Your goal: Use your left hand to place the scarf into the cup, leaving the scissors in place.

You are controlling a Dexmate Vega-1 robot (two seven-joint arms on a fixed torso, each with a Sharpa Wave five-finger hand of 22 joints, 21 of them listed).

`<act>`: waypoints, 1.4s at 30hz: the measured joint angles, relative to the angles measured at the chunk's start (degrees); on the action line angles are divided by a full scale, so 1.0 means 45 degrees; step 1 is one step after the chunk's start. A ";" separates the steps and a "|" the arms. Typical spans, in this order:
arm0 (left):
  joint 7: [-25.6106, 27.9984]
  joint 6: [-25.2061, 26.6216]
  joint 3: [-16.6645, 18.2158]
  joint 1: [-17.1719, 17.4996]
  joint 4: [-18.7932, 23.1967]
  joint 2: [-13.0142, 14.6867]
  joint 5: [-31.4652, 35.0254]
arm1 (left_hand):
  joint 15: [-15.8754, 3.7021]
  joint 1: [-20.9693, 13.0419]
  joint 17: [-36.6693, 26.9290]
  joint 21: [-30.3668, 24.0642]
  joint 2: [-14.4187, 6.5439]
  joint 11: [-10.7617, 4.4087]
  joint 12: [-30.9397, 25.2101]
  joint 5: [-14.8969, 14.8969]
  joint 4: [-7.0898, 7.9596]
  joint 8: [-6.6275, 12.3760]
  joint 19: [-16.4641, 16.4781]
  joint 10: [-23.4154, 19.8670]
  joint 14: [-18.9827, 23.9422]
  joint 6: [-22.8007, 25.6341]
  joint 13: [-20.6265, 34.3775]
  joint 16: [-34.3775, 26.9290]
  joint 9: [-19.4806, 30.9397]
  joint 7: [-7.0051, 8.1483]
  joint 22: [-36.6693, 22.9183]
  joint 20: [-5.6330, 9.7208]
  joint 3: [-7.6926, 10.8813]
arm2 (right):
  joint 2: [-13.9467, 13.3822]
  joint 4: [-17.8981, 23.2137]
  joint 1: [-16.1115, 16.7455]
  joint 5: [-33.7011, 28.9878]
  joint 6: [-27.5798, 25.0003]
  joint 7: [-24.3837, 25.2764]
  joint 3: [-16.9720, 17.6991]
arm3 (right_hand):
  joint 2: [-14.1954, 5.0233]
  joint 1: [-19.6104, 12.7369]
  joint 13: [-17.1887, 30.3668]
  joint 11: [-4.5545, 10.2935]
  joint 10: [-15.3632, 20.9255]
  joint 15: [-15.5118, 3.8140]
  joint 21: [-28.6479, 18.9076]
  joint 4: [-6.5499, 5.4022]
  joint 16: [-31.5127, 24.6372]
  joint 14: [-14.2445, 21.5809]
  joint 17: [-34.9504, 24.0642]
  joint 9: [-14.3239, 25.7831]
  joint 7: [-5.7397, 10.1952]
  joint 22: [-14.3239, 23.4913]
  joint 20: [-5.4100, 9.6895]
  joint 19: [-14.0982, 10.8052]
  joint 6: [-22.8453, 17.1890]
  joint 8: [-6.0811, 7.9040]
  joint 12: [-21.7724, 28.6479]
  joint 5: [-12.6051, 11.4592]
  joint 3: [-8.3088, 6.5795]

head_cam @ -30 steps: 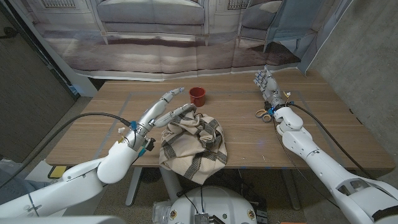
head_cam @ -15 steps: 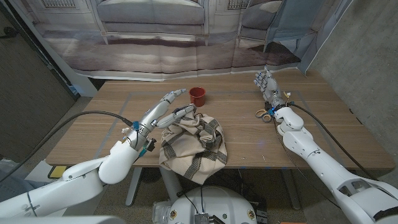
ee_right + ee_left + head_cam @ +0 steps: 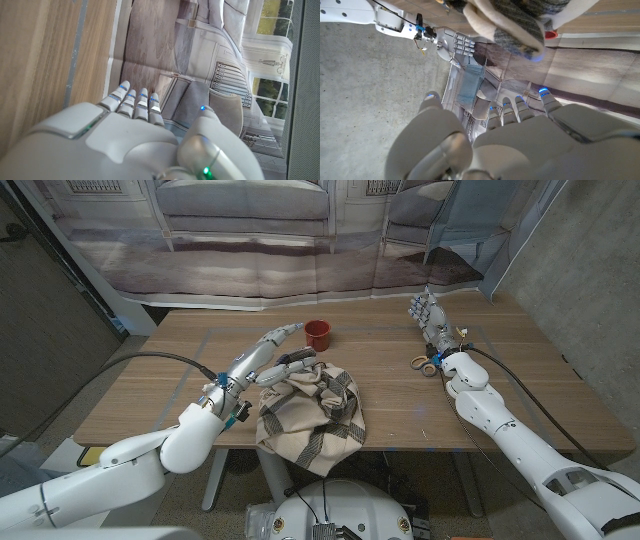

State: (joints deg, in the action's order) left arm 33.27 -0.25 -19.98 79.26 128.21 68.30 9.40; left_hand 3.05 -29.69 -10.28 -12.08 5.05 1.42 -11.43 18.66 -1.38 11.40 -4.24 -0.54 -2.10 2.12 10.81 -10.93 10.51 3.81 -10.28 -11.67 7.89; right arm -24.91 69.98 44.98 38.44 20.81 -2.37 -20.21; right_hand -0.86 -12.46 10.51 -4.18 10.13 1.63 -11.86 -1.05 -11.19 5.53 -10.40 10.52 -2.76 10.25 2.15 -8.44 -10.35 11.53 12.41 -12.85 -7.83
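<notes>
Cream cloth with dark stripes, the scarf lies bunched on the wooden desk in the head view, its near end hanging over the front edge. The red cup stands just beyond it, upright, with none of the cloth in it. The left hand sits at the scarf's far left corner, fingers spread and reaching toward the cup, the lower ones above the cloth; no grasp shows. The right hand stands apart at the far right with its fingers released, the scissors lying beside its wrist.

From the left wrist, the left hand has its fingers extended and apart, a fold of scarf ahead of them, not gripped.

From the right wrist, the right hand is unclenched and holds nothing.

By my reading the task has barely begun: gathering, lifting and stuffing the cloth all remain.
</notes>
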 measured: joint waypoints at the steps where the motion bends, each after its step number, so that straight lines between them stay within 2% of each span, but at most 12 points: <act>1: -0.0006 0.0028 0.0000 0.0000 0.0000 0.0000 0.0003 | 0.0058 -0.0030 0.0000 -0.0002 0.0030 0.0002 0.0000 0.0000 -0.0015 -0.0041 0.0002 -0.0002 0.0025 -0.0070 0.0000 0.0000 0.0000 0.0012 0.0000 -0.0002 -0.0015 | 0.0003 -0.0005 -0.0004 0.0000 0.0000 0.0000 -0.0002 | 0.0000 0.0000 0.0000 0.0000 0.0000 0.0000 0.0000 0.0000 0.0000 0.0000 0.0000 0.0000 0.0000 0.0000 0.0000 0.0000 0.0000 0.0000 0.0000 0.0000 0.0000; 8: -0.0093 0.0331 -0.0126 -0.0168 0.0446 0.0215 0.0055 | 0.0328 -0.0044 0.0000 -0.0078 0.0217 -0.0070 0.0051 0.0053 -0.0119 -0.0087 0.0232 0.0161 0.0162 -0.0215 0.0000 0.0000 0.0067 0.0109 0.0000 -0.0083 -0.0119 | 0.0073 -0.0165 -0.0108 0.0009 0.0000 -0.0062 -0.0031 | 0.0000 0.0000 0.0000 0.0000 0.0000 0.0001 0.0000 0.0036 0.0000 -0.0001 -0.0001 0.0000 0.0046 0.0000 -0.0001 0.0000 -0.0046 0.0000 0.0000 0.0000 0.0036; 9: -0.0157 0.0917 -0.0135 -0.0175 0.0473 0.0224 0.0244 | 0.0357 -0.0108 0.0001 -0.0099 0.0294 -0.0074 0.0051 0.0053 -0.0155 -0.0087 0.0317 0.0165 0.0191 -0.0297 0.0000 0.0000 0.0067 0.0107 0.0000 -0.0071 -0.0156 | 0.0079 -0.0180 -0.0116 0.0011 0.0001 -0.0071 -0.0033 | 0.0000 0.0000 0.0000 0.0000 0.0000 0.0001 0.0000 0.0036 0.0000 0.0000 0.0000 0.0001 0.0046 0.0000 0.0000 0.0000 -0.0046 0.0000 0.0000 0.0000 0.0036; 11: -0.0180 0.1239 -0.0165 -0.0205 0.0586 0.0269 0.0353 | 0.0370 -0.0024 0.0001 -0.0099 0.0371 -0.0114 0.0051 0.0053 -0.0173 -0.0086 0.0393 0.0205 0.0204 -0.0317 0.0000 0.0000 0.0067 0.0088 0.0001 -0.0112 -0.0173 | 0.0091 -0.0212 -0.0133 0.0013 0.0011 -0.0102 -0.0037 | 0.0000 0.0000 0.0000 0.0000 0.0000 0.0001 0.0000 0.0036 0.0000 0.0000 0.0000 0.0000 0.0046 0.0000 0.0000 0.0000 -0.0046 0.0000 0.0000 0.0000 0.0036; 19: -0.0393 0.2012 -0.0262 -0.0330 0.0937 0.0441 0.0500 | 0.0432 -0.0024 0.0001 -0.0149 0.0571 -0.0114 0.0050 0.0053 -0.0220 -0.0134 0.0644 0.0204 0.0266 -0.0385 0.0000 0.0000 0.0067 0.0156 0.0001 -0.0085 -0.0330 | 0.0204 -0.0473 -0.0286 0.0023 0.0070 -0.0192 -0.0082 | 0.0001 0.0000 0.0000 0.0000 0.0000 0.0001 0.0000 0.0036 0.0000 -0.0001 -0.0001 0.0000 0.0046 0.0000 0.0000 0.0000 -0.0045 0.0000 0.0000 0.0000 0.0036; 29: -0.0521 0.2239 -0.0341 -0.0529 0.1233 0.0633 0.0506 | 0.0530 -0.0026 0.0002 -0.0149 0.0669 -0.0144 0.0050 0.0053 -0.0261 -0.0134 0.0802 0.0172 0.0366 -0.0384 -0.0002 0.0000 0.0066 0.0155 -0.0059 -0.0111 -0.0473 | 0.0229 -0.0524 -0.0317 0.0033 0.0116 -0.0265 -0.0092 | 0.0001 -0.0001 0.0000 0.0000 0.0000 0.0001 -0.0001 0.0035 0.0000 -0.0001 -0.0001 0.0000 0.0045 0.0000 -0.0047 0.0048 -0.0045 0.0000 0.0000 0.0000 0.0035; 30: -0.0956 0.2725 -0.0343 -0.0561 0.1282 0.0657 0.0344 | 0.0530 -0.0026 0.0003 -0.0149 0.0670 -0.0162 0.0050 0.0053 -0.0262 -0.0134 0.0851 0.0154 0.0366 -0.0384 -0.0002 0.0000 0.0066 0.0155 -0.0059 -0.0062 -0.0473 | 0.0288 -0.0690 -0.0403 0.0036 0.0122 -0.0280 -0.0111 | 0.0001 -0.0001 0.0000 0.0000 0.0000 0.0004 -0.0001 0.0036 0.0000 0.0001 -0.0001 0.0000 0.0045 0.0000 -0.0047 0.0047 -0.0045 0.0000 0.0001 -0.0001 0.0036; 33: -0.1240 0.2986 -0.0371 -0.0639 0.1366 0.0687 0.0259 | 0.0530 -0.0030 0.0003 -0.0245 0.0673 -0.0162 0.0050 0.0053 -0.0261 -0.0134 0.0937 0.0154 0.0366 -0.0383 -0.0002 0.0000 0.0065 0.0155 -0.0059 -0.0109 -0.0473 | 0.0312 -0.0750 -0.0439 0.0040 0.0133 -0.0310 -0.0121 | 0.0001 -0.0001 0.0000 -0.0001 0.0000 0.0048 0.0049 0.0035 0.0000 0.0045 -0.0001 0.0000 0.0045 0.0000 -0.0047 0.0047 -0.0045 0.0000 0.0001 0.0000 0.0036; 40: -0.1369 0.3110 -0.0461 -0.0784 0.1607 0.0739 0.0241 | 0.0552 -0.0094 0.0003 -0.0246 0.0737 -0.0212 -0.0013 0.0053 -0.0312 -0.0083 0.0999 0.0104 0.0389 -0.0334 -0.0002 0.0000 0.0065 0.0204 -0.0058 -0.0071 -0.0524 | 0.0325 -0.0793 -0.0464 0.0058 0.0148 -0.0367 -0.0125 | 0.0001 0.0000 0.0000 -0.0001 0.0000 0.0048 0.0049 0.0035 0.0000 0.0045 -0.0001 0.0000 0.0045 0.0000 -0.0047 0.0047 -0.0044 0.0000 0.0000 0.0000 0.0035; 42: -0.1696 0.3714 -0.0503 -0.0820 0.1685 0.0741 0.0281 | 0.0573 -0.0094 0.0003 -0.0246 0.0737 -0.0230 -0.0013 0.0053 -0.0312 -0.0083 0.1037 0.0085 0.0410 -0.0334 -0.0002 0.0000 0.0064 0.0203 -0.0058 -0.0110 -0.0524 | 0.0348 -0.0858 -0.0504 0.0067 0.0155 -0.0390 -0.0131 | 0.0001 -0.0001 0.0000 -0.0001 0.0000 0.0048 0.0049 0.0035 0.0000 0.0045 -0.0001 0.0000 0.0045 0.0000 -0.0047 0.0047 -0.0045 0.0000 0.0000 0.0000 0.0035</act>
State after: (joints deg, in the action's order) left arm 25.64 16.46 -22.24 75.57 135.80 71.63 10.67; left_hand 5.63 -30.12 -10.26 -13.19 8.37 0.39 -11.48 18.90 -2.79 11.03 0.43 -0.16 -0.26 0.62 10.80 -10.93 10.80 4.72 -10.54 -12.17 5.53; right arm -23.34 66.12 42.72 38.74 21.51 -4.13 -20.80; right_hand -0.86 -12.46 10.51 -4.19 10.13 1.85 -11.64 -0.89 -11.19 5.74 -10.41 10.52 -2.56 10.25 1.94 -8.23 -10.55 11.53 12.41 -12.85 -7.67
